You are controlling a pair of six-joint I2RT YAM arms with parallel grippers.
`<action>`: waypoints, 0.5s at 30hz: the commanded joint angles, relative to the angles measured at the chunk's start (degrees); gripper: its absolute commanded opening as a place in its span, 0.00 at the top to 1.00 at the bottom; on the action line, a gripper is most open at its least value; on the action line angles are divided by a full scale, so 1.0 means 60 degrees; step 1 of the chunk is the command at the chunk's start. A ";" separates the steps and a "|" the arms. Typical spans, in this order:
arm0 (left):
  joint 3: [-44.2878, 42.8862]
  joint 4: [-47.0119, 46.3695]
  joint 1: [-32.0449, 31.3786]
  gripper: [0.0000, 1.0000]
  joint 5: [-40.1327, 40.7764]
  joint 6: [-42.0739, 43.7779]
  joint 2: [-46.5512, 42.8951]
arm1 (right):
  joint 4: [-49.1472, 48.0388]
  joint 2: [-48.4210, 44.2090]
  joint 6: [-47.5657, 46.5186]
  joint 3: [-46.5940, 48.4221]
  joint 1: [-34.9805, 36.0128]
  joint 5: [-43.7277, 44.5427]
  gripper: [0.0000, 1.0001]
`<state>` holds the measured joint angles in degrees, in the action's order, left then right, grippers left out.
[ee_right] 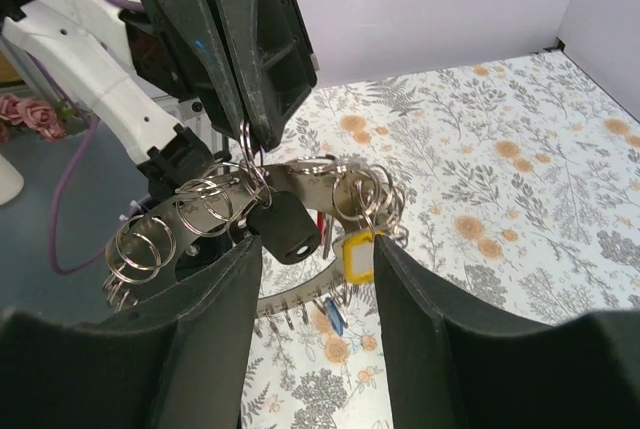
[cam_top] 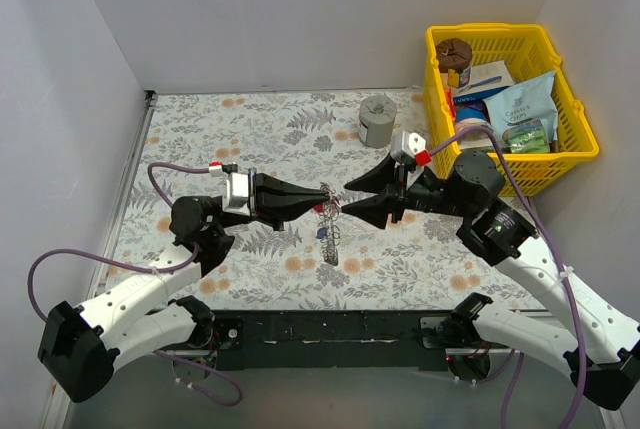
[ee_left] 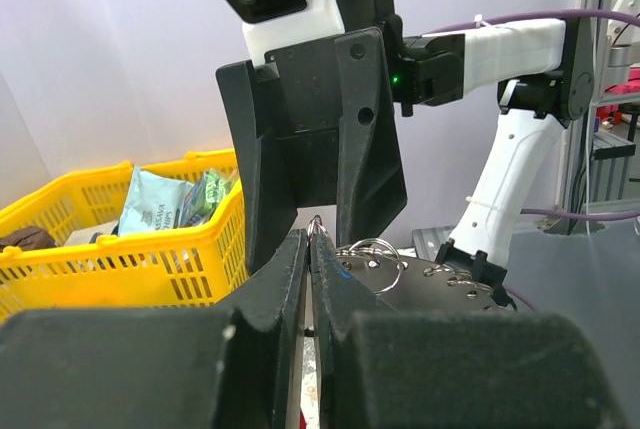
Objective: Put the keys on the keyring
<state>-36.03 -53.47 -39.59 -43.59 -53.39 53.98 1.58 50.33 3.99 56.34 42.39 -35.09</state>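
My left gripper (cam_top: 324, 199) is shut on a small split ring of the keyring (cam_top: 328, 211) and holds it above the table. In the left wrist view the pinched ring (ee_left: 318, 225) shows between the closed fingertips, with the silver band (ee_left: 430, 284) behind. In the right wrist view the keyring (ee_right: 300, 174) is a silver band hung with several split rings, a black cylinder (ee_right: 285, 229), a yellow-headed key (ee_right: 358, 254), a red key (ee_right: 320, 224) and a blue key (ee_right: 335, 314). My right gripper (ee_right: 315, 279) is open, its jaws either side of the hanging keys, facing the left gripper (ee_right: 245, 134).
A yellow basket (cam_top: 575, 144) of packets stands at the back right; it also shows in the left wrist view (ee_left: 120, 239). A grey cylindrical cup (cam_top: 377, 119) stands on the floral cloth behind the grippers. White walls enclose the table on the left, back and right.
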 commanded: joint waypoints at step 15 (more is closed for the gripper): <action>-0.0250 -0.0507 -0.0008 1.00 -0.0176 0.0109 0.0086 | -0.1553 -0.0096 0.0814 0.0250 -0.0019 -0.1226 0.56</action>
<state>-36.03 -55.33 -39.59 -45.04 -53.65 55.05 -3.38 51.18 7.29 56.36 42.39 -40.10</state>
